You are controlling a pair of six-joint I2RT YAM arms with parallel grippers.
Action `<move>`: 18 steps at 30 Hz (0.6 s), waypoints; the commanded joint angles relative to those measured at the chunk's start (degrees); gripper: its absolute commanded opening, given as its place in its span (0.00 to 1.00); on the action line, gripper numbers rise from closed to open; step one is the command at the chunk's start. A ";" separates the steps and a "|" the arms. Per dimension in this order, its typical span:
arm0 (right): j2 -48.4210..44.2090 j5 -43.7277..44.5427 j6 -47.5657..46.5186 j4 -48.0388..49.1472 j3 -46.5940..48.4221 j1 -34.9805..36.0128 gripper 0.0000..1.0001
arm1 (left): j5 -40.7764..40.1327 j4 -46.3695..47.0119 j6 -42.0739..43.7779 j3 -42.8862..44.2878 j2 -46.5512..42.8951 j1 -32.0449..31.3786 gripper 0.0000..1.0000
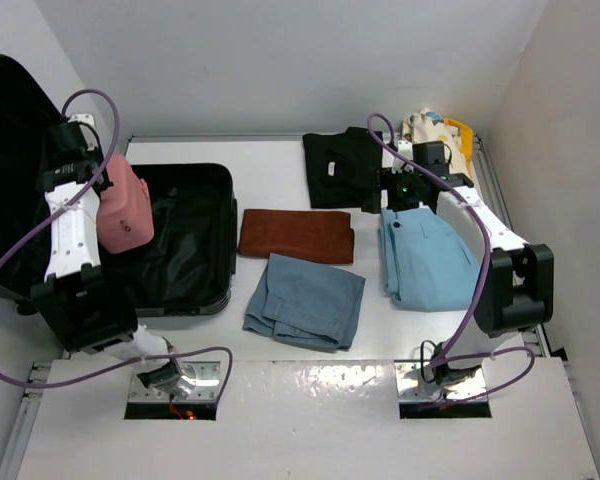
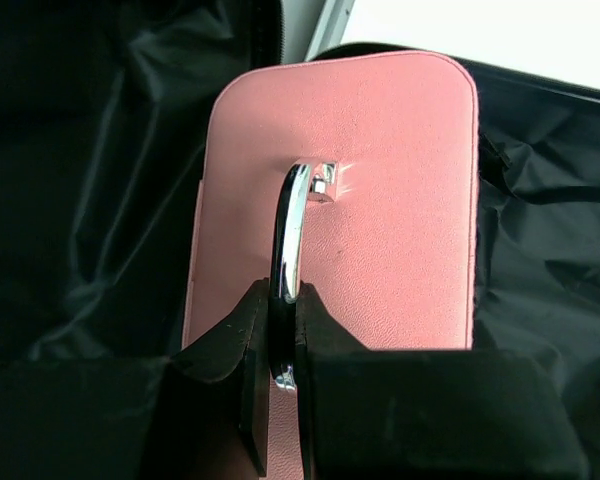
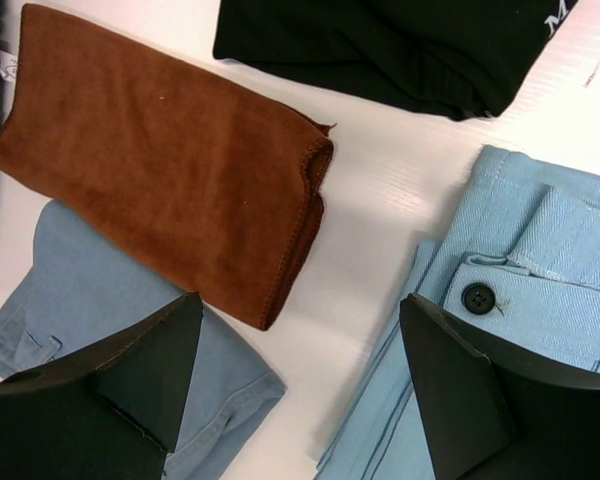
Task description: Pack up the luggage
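Note:
The black suitcase lies open at the left, its lid standing against the left wall and its black lining showing. My left gripper is shut on the chrome handle of a small pink vanity case and holds it over the suitcase's left side. My right gripper is open and empty, hovering above the table between the brown towel and the light blue shirt.
On the table lie a brown towel, grey-blue folded jeans, a light blue shirt, a black garment and a cream item at the back right. Walls close in left and right.

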 commanded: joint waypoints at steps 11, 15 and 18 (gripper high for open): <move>-2.57 1.53 -1.89 1.51 -0.81 0.25 0.79 | 1.99 13.09 4.31 3.08 9.60 1.62 0.00; -3.01 1.88 -2.85 0.98 -0.81 0.34 0.79 | 5.14 14.48 8.79 -1.05 9.43 1.62 0.00; -3.45 2.41 -3.47 0.54 -0.90 0.25 0.79 | 6.37 15.72 11.25 -6.76 5.83 1.62 0.00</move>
